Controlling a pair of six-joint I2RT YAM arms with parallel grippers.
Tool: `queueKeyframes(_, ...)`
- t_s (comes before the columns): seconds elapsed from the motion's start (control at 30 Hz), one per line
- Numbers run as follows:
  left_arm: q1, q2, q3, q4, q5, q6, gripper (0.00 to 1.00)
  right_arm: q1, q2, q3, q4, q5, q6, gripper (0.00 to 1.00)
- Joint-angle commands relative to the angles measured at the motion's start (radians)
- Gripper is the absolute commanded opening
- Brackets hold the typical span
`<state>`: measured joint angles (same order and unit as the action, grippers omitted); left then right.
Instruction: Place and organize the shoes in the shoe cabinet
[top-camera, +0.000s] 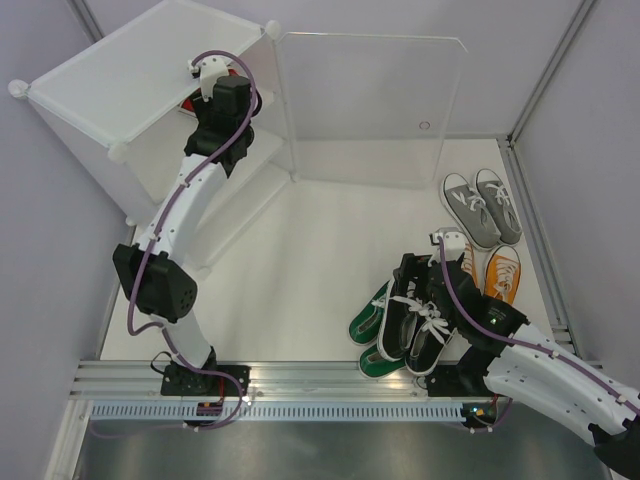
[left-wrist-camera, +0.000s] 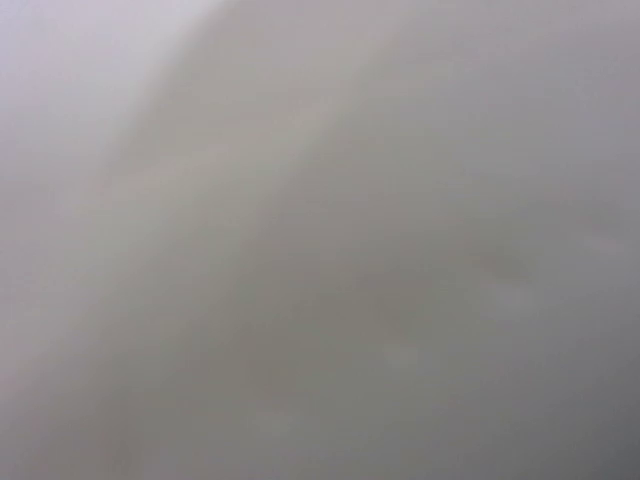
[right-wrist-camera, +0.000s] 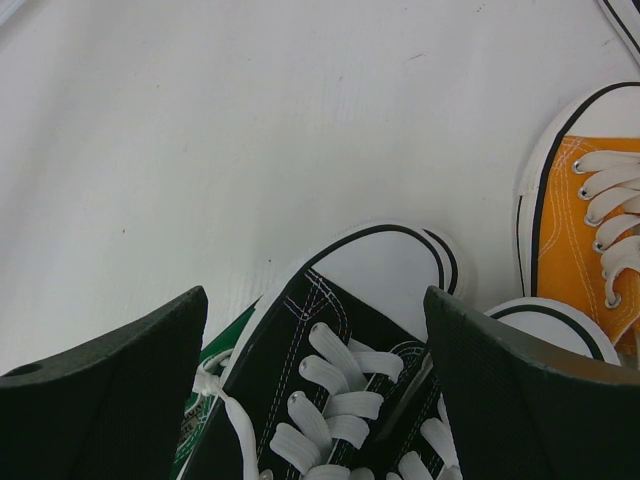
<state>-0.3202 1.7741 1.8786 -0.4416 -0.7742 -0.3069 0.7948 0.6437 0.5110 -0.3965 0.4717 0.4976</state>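
Observation:
The white shoe cabinet (top-camera: 110, 70) stands at the far left with its clear door (top-camera: 370, 110) swung open. My left gripper (top-camera: 207, 75) reaches into the top tier beside a red shoe (top-camera: 190, 100); its fingers are hidden and the left wrist view is a grey blur. The black pair (top-camera: 415, 325) lies near the front right. My right gripper (top-camera: 415, 285) is open just above it, and in the right wrist view its fingers (right-wrist-camera: 110, 390) straddle a black shoe (right-wrist-camera: 330, 340). Green shoes (top-camera: 372, 325), orange shoes (top-camera: 500, 272) and grey shoes (top-camera: 482, 205) lie around.
The green pair lies against the left of the black pair, a sliver showing in the right wrist view (right-wrist-camera: 215, 370). An orange shoe (right-wrist-camera: 590, 220) lies to the right of my right gripper. A metal rail (top-camera: 320, 380) runs along the near edge. Grey walls enclose the table.

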Motion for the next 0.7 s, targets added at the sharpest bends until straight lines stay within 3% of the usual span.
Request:
queueKeyframes(0.0,0.017,0.050,-0.007,0.070,0.144,0.025,0.39,0.001,0.001,-0.002,0.030,0.002,-0.008,0.92)
queueKeyframes(0.1,0.015,0.021,-0.045,0.072,0.164,0.002,0.57,0.003,-0.001,0.000,0.028,0.002,-0.008,0.92)
queueKeyframes(0.27,0.010,0.010,-0.062,0.069,0.237,-0.003,0.61,0.003,0.007,0.001,0.030,-0.001,-0.008,0.92)
queueKeyframes(0.4,-0.008,0.008,-0.059,0.067,0.273,-0.012,0.75,0.003,0.011,0.007,0.022,0.001,-0.008,0.92)
queueKeyframes(0.67,-0.025,-0.004,-0.082,0.044,0.256,-0.044,0.91,0.003,-0.003,0.009,0.015,0.001,-0.005,0.92)
